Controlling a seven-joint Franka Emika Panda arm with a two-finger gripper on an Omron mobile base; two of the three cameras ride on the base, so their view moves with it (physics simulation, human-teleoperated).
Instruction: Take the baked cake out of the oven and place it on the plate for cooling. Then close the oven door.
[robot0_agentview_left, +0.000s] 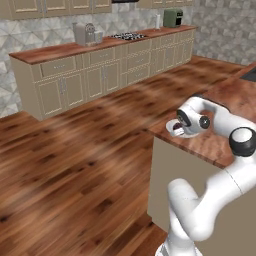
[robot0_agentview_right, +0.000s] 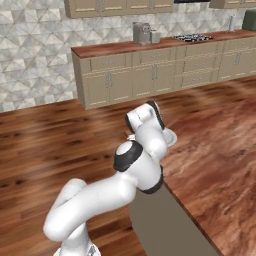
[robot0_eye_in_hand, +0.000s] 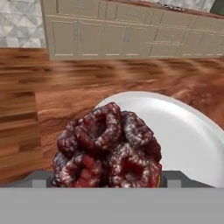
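Low over the plate (robot0_eye_in_hand: 188, 131) sits the end effector, its fingers showing in the hand view on either side of the baked cake (robot0_eye_in_hand: 107, 148); the cake fills the lower centre of that frame, a lumpy dark reddish-brown mass with glossy folds, lying between the widely spread jaws, and I cannot tell whether they press on it or merely flank it. It rests over the near left part of the white plate, whose bare surface curves away to the right. In the left base view the plate (robot0_agentview_left: 176, 123) shows at centre right, on the corner of a reddish wood worktop (robot0_agentview_left: 220, 145), with a dark spot of cake (robot0_agentview_left: 178, 132) just under the white wrist. In the right base view the plate's rim (robot0_agentview_right: 171, 136) peeks out right of the wrist at frame centre, near the worktop's edge (robot0_agentview_right: 210, 165). Beyond the wooden floor (robot0_agentview_left: 75, 150), a run of beige cabinets (robot0_agentview_left: 100, 75) lines the far wall in the upper part of both base views.
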